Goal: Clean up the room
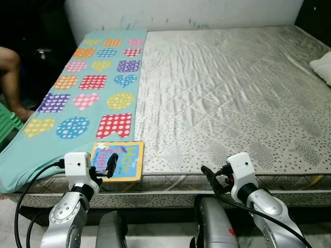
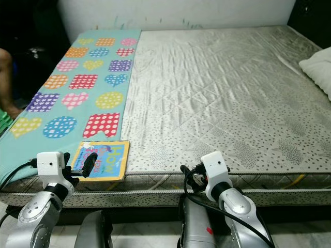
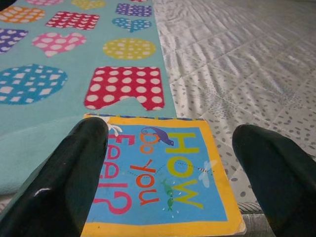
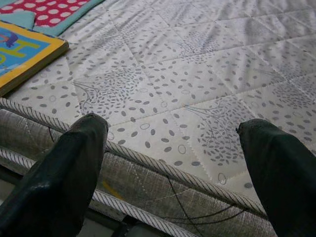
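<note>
- While the room is far from tidied, one loose item is catalogued at the bed's near edge: a children's board book (image 1: 118, 161), yellow-bordered, blue cover reading "How Do You Feel?", lying flat and not yet lifted.
- Book position: near-left corner of the mattress (image 1: 227, 93), its far end touching the teal play mat (image 1: 98, 88) with dotted hearts and shapes, its near end at the piped mattress rim.
- Left gripper (image 1: 108, 164): fingers spread wide, hovering just over the book's near end; in the left wrist view the two black fingers (image 3: 74, 168) straddle the cover without touching it.
- Right gripper (image 1: 211, 178): fingers parted, holding nothing, poised at the mattress front edge, well apart from the book.
- Progress, as a judgement: early; the book pickup looks like the step in hand, nothing gripped so far. The mat remains spread along the bed's left side.
- Other contents: white pillow (image 2: 318, 64) at the far right; a person's leg (image 1: 11, 77) beside a green chair (image 1: 8, 124) off the left side.
- Edges and room: the book is flush with the rim, so a slide off the front is possible; open quilted surface lies to the right, free for arm movement.
</note>
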Robot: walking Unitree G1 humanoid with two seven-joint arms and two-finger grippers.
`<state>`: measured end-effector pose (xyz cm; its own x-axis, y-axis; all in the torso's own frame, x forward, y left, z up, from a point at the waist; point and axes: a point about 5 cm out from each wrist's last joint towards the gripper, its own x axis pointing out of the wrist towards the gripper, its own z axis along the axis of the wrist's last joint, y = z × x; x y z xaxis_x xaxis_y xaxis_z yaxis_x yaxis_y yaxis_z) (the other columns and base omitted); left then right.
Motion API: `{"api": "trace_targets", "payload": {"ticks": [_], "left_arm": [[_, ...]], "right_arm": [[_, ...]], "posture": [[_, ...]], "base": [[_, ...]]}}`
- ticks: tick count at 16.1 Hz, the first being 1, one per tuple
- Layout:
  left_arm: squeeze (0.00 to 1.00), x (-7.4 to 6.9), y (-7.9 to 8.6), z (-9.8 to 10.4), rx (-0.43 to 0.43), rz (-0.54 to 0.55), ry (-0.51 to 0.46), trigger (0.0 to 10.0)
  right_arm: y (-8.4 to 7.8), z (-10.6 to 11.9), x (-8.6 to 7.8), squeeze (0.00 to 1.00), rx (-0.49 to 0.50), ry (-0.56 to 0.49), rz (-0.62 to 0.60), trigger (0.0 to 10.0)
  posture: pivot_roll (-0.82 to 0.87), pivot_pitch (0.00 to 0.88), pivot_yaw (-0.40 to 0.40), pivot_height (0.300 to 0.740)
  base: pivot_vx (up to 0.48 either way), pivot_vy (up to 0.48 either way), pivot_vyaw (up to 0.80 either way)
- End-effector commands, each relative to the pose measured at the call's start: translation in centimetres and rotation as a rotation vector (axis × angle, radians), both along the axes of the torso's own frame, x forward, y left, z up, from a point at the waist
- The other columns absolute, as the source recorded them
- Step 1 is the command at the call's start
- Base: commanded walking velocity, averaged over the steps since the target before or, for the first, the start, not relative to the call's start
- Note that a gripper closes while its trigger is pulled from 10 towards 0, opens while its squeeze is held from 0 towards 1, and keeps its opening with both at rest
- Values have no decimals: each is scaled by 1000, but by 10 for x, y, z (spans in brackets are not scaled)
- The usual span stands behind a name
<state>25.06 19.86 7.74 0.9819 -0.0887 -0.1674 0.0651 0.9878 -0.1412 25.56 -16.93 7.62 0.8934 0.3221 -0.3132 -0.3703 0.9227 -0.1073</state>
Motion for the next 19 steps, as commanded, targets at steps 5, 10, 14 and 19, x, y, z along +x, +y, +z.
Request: {"api": "trace_targets", "payload": {"ticks": [5,10,14,19], "left_arm": [[0,-4,-16,-34,-128,22,294,10000],[0,-11,-16,-38,-137,47,344,10000],[0,-11,-16,-38,-137,47,344,10000],[0,-11,-16,-38,-137,47,344,10000]], "right_arm": [[3,6,5,0,7,-9,-13,10000],[-1,9,8,0,7,-11,-24,10000],[-1,9,8,0,7,-11,-24,10000],[-1,9,8,0,7,-11,-24,10000]], "posture": [[-166,77,35,542],[-157,90,31,542],[-157,90,31,542],[-157,90,31,542]], "base": [[0,0,254],[0,0,0],[0,0,0],[0,0,0]]}}
